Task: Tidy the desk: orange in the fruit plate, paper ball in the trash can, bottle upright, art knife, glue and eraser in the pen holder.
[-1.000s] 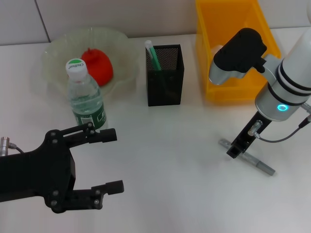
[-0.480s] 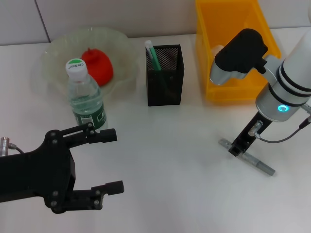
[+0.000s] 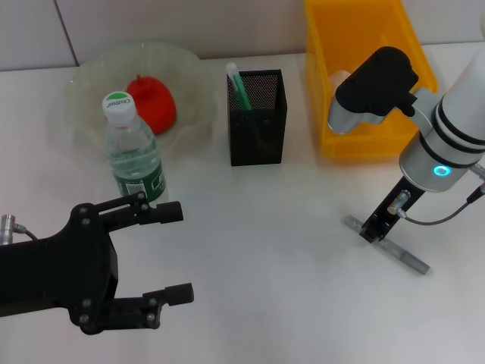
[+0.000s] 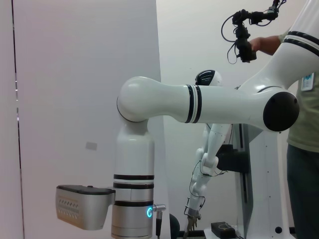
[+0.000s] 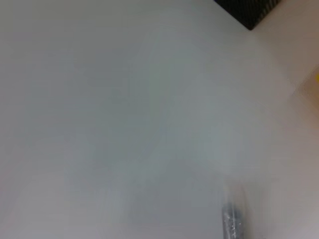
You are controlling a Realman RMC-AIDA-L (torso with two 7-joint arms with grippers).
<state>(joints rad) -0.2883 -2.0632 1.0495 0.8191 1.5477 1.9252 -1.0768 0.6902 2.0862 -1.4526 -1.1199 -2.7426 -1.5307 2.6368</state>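
Place: a robot laboratory.
Evidence: bare white walls (image 4: 84, 74), a white test table (image 3: 265, 227), a person (image 4: 301, 124) holding a handheld controller (image 4: 245, 47).

We see a white desk (image 3: 265, 227) meeting a pale tiled wall (image 3: 151, 23) (a plain white panel (image 4: 84, 74) shows in the left wrist view).

Even, bright overhead light is falling on the bench (image 3: 250, 227); soft, short shadows are lying beside the pen holder (image 3: 258, 117) and bottle (image 3: 136, 155). Right wrist view is blurring heavily, out of focus throughout
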